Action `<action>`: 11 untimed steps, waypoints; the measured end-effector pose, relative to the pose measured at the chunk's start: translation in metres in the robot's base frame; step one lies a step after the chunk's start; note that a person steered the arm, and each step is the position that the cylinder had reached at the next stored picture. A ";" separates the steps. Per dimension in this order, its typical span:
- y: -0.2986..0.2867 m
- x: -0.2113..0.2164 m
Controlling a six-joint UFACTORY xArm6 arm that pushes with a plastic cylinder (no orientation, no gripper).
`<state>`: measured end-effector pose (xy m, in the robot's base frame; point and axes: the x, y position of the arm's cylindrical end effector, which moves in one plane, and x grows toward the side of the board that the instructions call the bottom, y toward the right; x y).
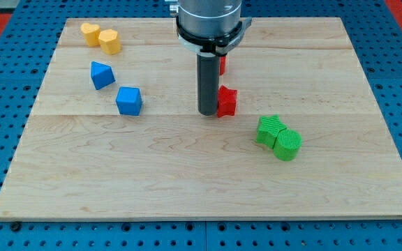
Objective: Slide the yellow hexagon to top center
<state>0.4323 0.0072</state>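
The yellow hexagon [110, 41] lies near the board's top left corner, touching a yellow heart-like block [89, 32] on its left. My tip [208, 112] is at the board's middle, far to the right of and below the yellow hexagon. The tip sits right against the left side of a red star-like block [227, 101]. A second red block [222, 65] is mostly hidden behind the rod, so its shape cannot be made out.
A blue triangular block [102, 74] and a blue cube [128, 101] lie at the left, below the yellow blocks. Two green blocks, a star-like one [269, 130] and a rounded one [287, 145], touch at the right. The wooden board [208, 181] lies on a blue surface.
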 end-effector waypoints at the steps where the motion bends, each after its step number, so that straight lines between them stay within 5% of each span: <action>1: -0.002 -0.014; 3: -0.104 -0.122; 5: -0.236 -0.154; 8: -0.042 -0.171; 10: -0.120 -0.198; 11: -0.063 -0.210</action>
